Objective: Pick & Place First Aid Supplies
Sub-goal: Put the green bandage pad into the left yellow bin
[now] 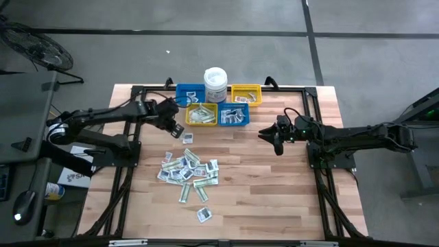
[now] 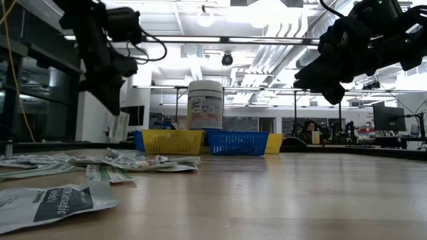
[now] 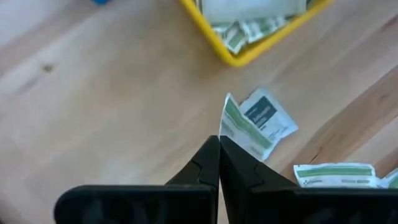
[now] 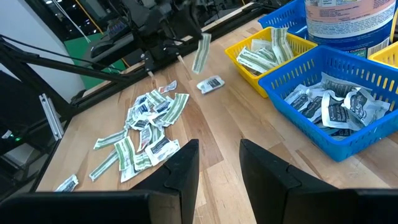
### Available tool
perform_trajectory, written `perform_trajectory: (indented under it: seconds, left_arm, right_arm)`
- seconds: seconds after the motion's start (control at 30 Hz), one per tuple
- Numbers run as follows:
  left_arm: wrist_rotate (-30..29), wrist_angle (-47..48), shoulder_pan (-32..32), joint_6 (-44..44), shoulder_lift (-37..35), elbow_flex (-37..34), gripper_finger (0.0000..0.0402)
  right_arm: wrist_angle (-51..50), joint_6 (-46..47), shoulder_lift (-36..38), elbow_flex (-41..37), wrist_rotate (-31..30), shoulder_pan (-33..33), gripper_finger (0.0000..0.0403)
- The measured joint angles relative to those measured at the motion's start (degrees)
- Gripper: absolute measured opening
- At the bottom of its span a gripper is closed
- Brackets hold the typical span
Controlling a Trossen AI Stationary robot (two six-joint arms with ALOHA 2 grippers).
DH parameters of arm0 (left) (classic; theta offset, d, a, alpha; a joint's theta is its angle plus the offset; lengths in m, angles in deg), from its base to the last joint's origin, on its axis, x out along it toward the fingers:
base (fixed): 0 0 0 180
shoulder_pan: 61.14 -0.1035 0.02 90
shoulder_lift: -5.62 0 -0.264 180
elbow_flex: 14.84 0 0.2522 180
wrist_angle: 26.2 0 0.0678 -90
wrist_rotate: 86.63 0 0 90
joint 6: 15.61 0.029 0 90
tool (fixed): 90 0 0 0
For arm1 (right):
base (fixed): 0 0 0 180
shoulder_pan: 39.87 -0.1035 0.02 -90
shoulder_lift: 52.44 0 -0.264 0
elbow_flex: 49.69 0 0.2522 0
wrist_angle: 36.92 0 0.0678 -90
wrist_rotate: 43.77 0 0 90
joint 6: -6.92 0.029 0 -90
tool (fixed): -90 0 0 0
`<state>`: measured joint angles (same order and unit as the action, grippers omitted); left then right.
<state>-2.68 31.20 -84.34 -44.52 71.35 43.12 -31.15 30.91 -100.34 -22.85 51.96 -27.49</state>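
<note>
Our left pincer [image 1: 176, 128] hangs above the table [image 1: 274, 192], clamped on one green-and-white strip packet [image 4: 201, 53] just short of the yellow bin [image 1: 202, 114] of strips. The packet pile [image 1: 186, 170] lies mid-table, two white square packets [image 1: 187, 138] apart. Our right pincer [image 1: 275, 140] waits right of the bins, fingers half spread, empty.

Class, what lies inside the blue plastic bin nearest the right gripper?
The blue plastic bin holds crumpled white packets with dark print; anything beneath them, and the bin's floor, stays hidden.
</note>
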Motion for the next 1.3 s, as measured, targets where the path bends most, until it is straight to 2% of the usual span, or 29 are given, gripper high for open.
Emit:
perform_trajectory:
  seconds: [0.1, 0.23, 0.33, 0.47, 0.9, 1.03, 1.3]
  left_arm:
    - [-0.93, 1.23, 0.0, 0.27, 0.0, 2.84, 0.0]
    - [-5.79, 2.95, 0.0, 0.14, 0.0, 6.43, 0.0]
    - [-8.11, -2.72, -0.02, -1.15, 0.0, 7.72, 0.0]
    - [-8.17, -11.89, 0.0, -1.15, 0.29, 7.76, 0.0]
    - [-8.27, -27.0, 0.0, -5.07, 10.99, 7.76, 0.0]
    - [-10.73, -27.68, -0.02, -6.11, 13.89, 7.74, 0.0]
    - [-11.93, -27.65, -0.02, -6.75, 18.63, 7.74, 0.0]
  right_arm:
    - [0.0, -0.01, -0.01, 0.0, 0.01, 0.0, 0.011]
    - [0.0, 0.0, 0.0, 0.0, 0.02, -0.02, 0.011]
    - [0.0, 0.0, 0.0, 0.0, 0.01, -0.02, 0.011]
    - [0.0, -0.02, 0.0, 0.0, 0.02, 0.0, 0.011]
    - [0.0, -0.01, -0.02, 0.0, 0.02, -0.02, 0.011]
    - [0.0, -0.02, -0.02, 0.0, 0.02, -0.02, 0.011]
    - [0.0, 0.0, 0.0, 0.0, 0.02, -0.02, 0.011]
